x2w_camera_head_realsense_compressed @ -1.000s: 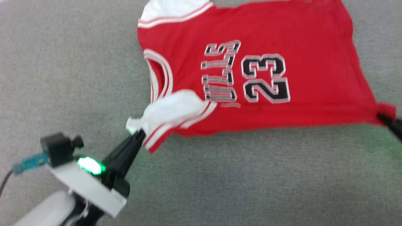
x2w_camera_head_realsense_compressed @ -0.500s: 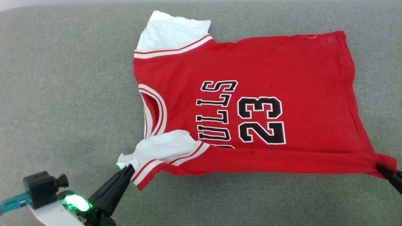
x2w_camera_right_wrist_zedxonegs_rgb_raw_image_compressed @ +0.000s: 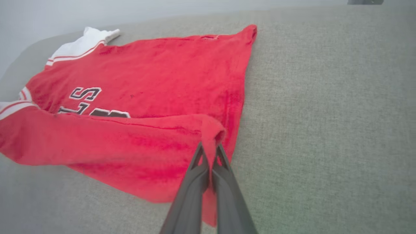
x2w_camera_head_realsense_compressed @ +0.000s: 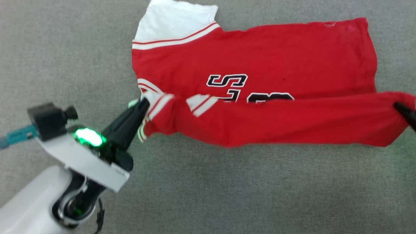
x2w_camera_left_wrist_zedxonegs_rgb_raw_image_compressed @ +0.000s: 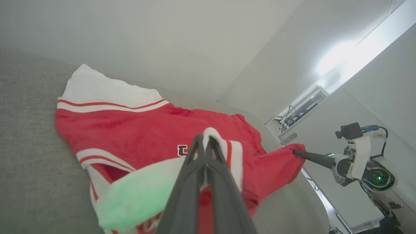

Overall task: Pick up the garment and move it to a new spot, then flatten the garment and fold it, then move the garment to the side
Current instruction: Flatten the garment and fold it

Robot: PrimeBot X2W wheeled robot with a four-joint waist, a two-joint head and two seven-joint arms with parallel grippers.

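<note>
The garment (x2w_camera_head_realsense_compressed: 260,55) is a red shirt with white sleeves lying on a grey padded surface, its black lettering half covered. Its near long edge is raised and rolled over toward the far side, showing plain red cloth (x2w_camera_head_realsense_compressed: 276,123). My left gripper (x2w_camera_head_realsense_compressed: 144,103) is shut on the near white-striped sleeve at the shirt's left end. At the frame's right edge my right gripper (x2w_camera_head_realsense_compressed: 398,106) is shut on the near hem corner. The left wrist view has the pinched sleeve trim (x2w_camera_left_wrist_zedxonegs_rgb_raw_image_compressed: 208,136) at my fingertips. In the right wrist view, red hem (x2w_camera_right_wrist_zedxonegs_rgb_raw_image_compressed: 211,130) bunches between closed fingers.
Grey padded surface (x2w_camera_head_realsense_compressed: 227,195) extends all around the shirt, with open room in front of it. The far white sleeve (x2w_camera_head_realsense_compressed: 175,19) lies flat at the upper left. A pale wall (x2w_camera_left_wrist_zedxonegs_rgb_raw_image_compressed: 162,39) rises behind the surface in the left wrist view.
Both grippers have carried the near edge up and toward the far side, so the fold now covers the number and most of the lettering. The head camera has also shifted.
</note>
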